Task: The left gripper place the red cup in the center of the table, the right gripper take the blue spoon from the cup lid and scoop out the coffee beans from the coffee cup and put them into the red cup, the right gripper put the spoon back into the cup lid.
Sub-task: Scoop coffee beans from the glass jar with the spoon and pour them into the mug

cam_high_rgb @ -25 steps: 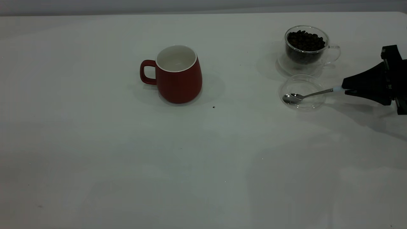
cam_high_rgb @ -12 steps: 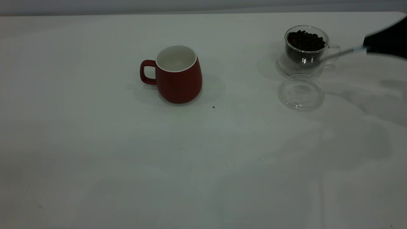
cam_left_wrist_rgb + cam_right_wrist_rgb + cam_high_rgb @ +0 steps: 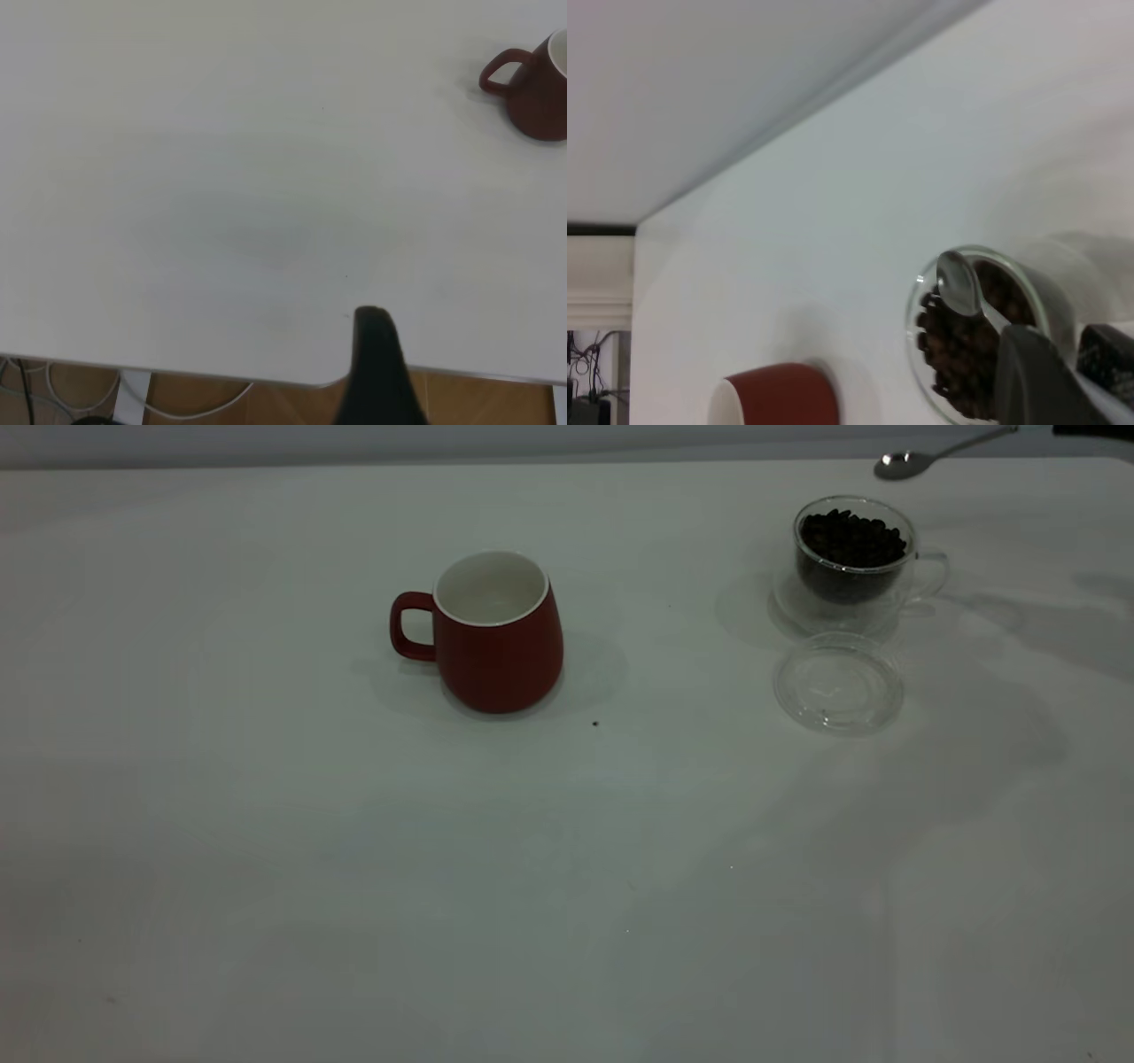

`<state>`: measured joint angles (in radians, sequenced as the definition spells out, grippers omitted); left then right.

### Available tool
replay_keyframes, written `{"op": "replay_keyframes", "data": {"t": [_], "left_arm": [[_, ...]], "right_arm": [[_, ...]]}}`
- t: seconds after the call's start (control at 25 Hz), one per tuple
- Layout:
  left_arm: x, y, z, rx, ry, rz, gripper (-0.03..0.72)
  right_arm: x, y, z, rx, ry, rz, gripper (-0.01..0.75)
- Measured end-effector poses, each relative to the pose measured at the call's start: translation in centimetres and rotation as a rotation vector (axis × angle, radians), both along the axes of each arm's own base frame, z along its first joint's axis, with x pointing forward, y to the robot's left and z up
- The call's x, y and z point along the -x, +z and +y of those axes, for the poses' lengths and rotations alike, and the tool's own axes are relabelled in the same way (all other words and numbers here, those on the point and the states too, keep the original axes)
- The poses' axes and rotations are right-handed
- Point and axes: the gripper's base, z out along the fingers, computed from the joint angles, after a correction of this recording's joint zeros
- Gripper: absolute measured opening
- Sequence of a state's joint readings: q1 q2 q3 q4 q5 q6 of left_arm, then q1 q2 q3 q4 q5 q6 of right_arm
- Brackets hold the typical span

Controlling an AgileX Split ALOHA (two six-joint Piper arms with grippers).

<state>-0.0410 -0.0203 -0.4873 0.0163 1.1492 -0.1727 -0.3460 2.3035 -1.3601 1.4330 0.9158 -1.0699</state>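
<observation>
The red cup (image 3: 496, 638) stands upright near the table's middle, white inside, handle toward the left; it also shows as the red cup (image 3: 536, 88) and red cup (image 3: 775, 400) in the wrist views. At the right, the glass coffee cup (image 3: 852, 553) is full of coffee beans (image 3: 957, 350). The clear cup lid (image 3: 839, 684) lies in front of it with nothing in it. My right gripper (image 3: 1091, 429) is shut on the spoon (image 3: 904, 463), held high above and behind the coffee cup. In the right wrist view the spoon bowl (image 3: 957, 283) hangs over the beans, held by that right gripper (image 3: 1063, 359). My left gripper (image 3: 379, 363) hovers at the table's edge, far from the red cup.
A small dark speck (image 3: 594, 724) lies on the white table (image 3: 354, 868) just right of the red cup. The table edge (image 3: 221, 376) with floor and cables below shows in the left wrist view.
The right gripper lifted the spoon out of the cup lid, up past the coffee cup to high above it. The lid now holds nothing. The red cup has not moved.
</observation>
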Motion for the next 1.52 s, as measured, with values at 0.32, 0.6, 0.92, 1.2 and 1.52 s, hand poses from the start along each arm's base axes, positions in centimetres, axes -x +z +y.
{"op": "replay_keyframes", "data": {"t": [0.32,0.6,0.92,1.2,1.52], "left_arm": [[0.0,0.0,0.0,0.001,0.001,0.0,0.587],[0.0,0.0,0.0,0.001,0.001,0.0,0.587],[0.0,0.0,0.0,0.001,0.001,0.0,0.587],[0.0,0.0,0.0,0.003,0.003,0.0,0.587],[0.0,0.0,0.0,0.003,0.002,0.0,0.587]], "right_arm": [[-0.1,-2.0,1.1,0.0,0.032,0.065,0.104],[-0.2,-4.2,1.9,-0.018,0.01,0.112,0.104],[-0.2,-4.6,1.9,-0.025,0.006,0.12,0.104],[0.0,-5.9,2.1,-0.051,0.015,0.146,0.104],[0.0,-6.0,2.1,-0.055,0.014,0.148,0.104]]}}
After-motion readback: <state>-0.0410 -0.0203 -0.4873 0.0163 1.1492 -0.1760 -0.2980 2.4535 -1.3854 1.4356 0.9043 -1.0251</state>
